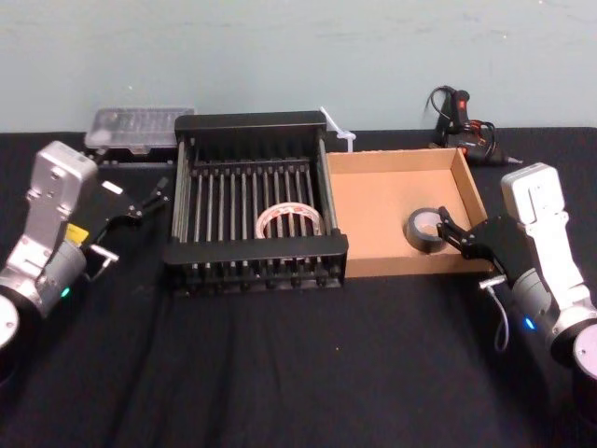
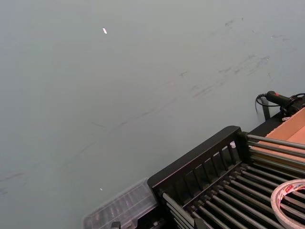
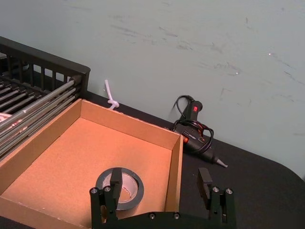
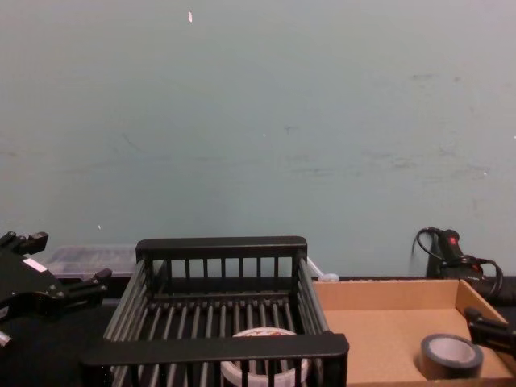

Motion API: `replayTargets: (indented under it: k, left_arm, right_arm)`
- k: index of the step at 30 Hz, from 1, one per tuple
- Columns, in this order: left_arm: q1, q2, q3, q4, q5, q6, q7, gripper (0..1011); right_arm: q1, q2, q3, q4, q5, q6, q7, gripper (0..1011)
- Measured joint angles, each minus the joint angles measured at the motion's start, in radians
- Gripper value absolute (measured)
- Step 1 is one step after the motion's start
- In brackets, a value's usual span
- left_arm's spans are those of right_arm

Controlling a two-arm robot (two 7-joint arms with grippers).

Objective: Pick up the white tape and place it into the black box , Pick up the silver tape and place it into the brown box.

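Note:
The white tape (image 1: 289, 222) lies flat inside the black box (image 1: 252, 121), near its front right corner; the left wrist view shows the white tape (image 2: 286, 200) on the crate's bars. The silver tape (image 1: 427, 230) rests in the brown box (image 1: 382, 196) by its right wall. My right gripper (image 1: 457, 233) hovers open just right of that roll. In the right wrist view the right gripper (image 3: 159, 183) straddles the box wall, one finger over the silver tape (image 3: 138, 186), nothing held. My left gripper (image 1: 140, 207) stands open, left of the crate.
A black glue gun (image 1: 462, 117) with its cord lies behind the brown box. A clear plastic case (image 1: 140, 126) sits behind the crate's left corner, and a white strip (image 1: 338, 131) pokes up between the boxes. Black cloth covers the table front.

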State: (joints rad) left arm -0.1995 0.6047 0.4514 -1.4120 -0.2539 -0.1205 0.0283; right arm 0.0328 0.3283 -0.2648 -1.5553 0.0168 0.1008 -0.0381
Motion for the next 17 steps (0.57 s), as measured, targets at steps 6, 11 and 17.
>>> replayTargets:
  k: [6,11,17]
  left_arm:
    - [0.0,0.0,0.0,0.0,0.0,0.0,0.0,1001]
    - [0.0,0.0,0.0,0.0,0.0,0.0,0.0,1001]
    - [0.0,0.0,0.0,0.0,0.0,0.0,0.0,1001]
  right_arm:
    - [0.0,0.0,0.0,0.0,0.0,0.0,0.0,1002]
    - [0.0,0.0,0.0,0.0,0.0,0.0,0.0,1002]
    - [0.0,0.0,0.0,0.0,0.0,0.0,0.0,1002]
